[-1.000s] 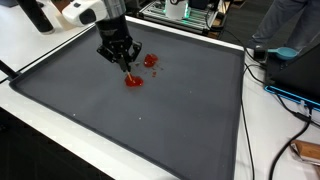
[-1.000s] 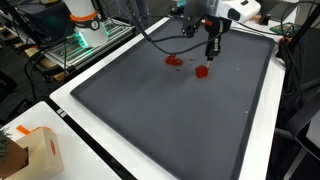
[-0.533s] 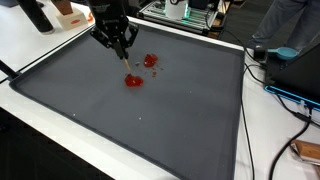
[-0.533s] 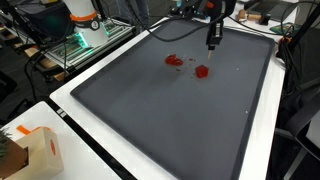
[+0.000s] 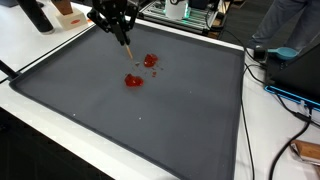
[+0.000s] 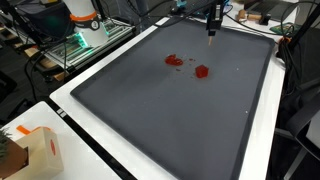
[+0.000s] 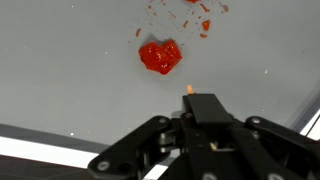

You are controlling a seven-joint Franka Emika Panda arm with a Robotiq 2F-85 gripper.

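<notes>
I have pulled up and back since a second ago. My gripper [image 5: 116,25] now sits high in the upper left of an exterior view, and the tip of what I carry has come clear of the surface.

My fingers are clamped together on a thin stick [image 5: 125,48]. It hangs below them, slanting down and to the right in that frame. In the wrist view its orange tip [image 7: 188,90] pokes out just above my dark fingers, in the lower middle of the picture. I judge that I hold it lengthwise so the tip leads and my fingers stay off the mess.

Just past that tip, toward the upper middle of the wrist view, lies the red blob [image 7: 160,56]. It is a wet-looking patch, apart from the stick. A smaller red smear [image 5: 150,60] with scattered specks sits near it, further up the frame.

Both marks lie on the grey mat [image 5: 150,130], which covers most of the white table [image 5: 40,130]. A cardboard box [image 6: 30,150] stands off the mat in the lower left corner of an exterior view, well apart from me.
</notes>
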